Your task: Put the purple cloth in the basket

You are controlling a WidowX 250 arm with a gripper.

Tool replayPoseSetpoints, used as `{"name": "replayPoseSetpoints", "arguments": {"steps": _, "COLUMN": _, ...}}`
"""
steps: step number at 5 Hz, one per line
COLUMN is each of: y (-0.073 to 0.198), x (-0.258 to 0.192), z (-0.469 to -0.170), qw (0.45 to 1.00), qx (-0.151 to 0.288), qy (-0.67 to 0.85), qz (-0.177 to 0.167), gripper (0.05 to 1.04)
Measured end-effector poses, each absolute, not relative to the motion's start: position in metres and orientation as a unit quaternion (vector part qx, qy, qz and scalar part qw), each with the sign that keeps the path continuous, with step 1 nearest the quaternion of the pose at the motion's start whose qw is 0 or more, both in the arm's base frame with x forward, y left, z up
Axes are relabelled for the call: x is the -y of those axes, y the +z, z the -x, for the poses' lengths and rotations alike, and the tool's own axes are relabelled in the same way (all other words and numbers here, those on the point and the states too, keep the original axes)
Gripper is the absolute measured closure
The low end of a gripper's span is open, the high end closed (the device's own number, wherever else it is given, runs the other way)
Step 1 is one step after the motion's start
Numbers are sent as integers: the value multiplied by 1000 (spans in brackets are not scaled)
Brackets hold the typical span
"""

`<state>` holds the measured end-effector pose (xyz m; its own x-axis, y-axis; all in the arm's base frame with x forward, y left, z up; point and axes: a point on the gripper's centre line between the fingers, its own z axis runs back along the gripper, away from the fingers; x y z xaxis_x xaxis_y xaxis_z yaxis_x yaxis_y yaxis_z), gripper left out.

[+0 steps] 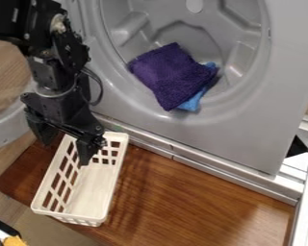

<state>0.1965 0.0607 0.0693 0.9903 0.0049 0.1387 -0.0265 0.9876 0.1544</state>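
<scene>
The gripper (pixel 65 143) hangs over the upper end of the white basket, its two fingers apart with nothing between them. One finger is over the basket's opening, the other at its upper left side. The purple cloth (pixel 171 76) lies folded in the opening of the grey drum, up and to the right of the gripper and apart from it. Under its lower right edge a blue cloth (pixel 192 103) shows. The slatted basket (pixel 91 192) stands upright on the brown wooden board, with no cloth visible inside.
The grey machine front (pixel 240 139) rises behind the wooden board (pixel 182 192), with a metal ledge (pixel 198 168) along its foot. A round door (pixel 6 117) stands swung out at the left, beside the arm. White rails run down the right edge. A dark and orange object sits at the bottom left corner.
</scene>
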Motion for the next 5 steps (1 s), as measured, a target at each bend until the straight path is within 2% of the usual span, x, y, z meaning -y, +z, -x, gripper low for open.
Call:
{"name": "replayPoseSetpoints", "arguments": {"steps": 1, "y": 66, "x": -60, "z": -195, "qw": 995, "qx": 63, "qy": 10, "qz": -77, "gripper": 83}}
{"name": "replayPoseSetpoints", "arguments": {"steps": 3, "y": 79, "x": -49, "z": -256, "qw": 986, "qx": 150, "qy": 24, "qz": -70, "gripper": 83}}
{"name": "replayPoseSetpoints", "arguments": {"steps": 5, "y": 89, "x": -39, "z": -314, "qw": 971, "qx": 233, "qy": 31, "qz": -42, "gripper": 83}}
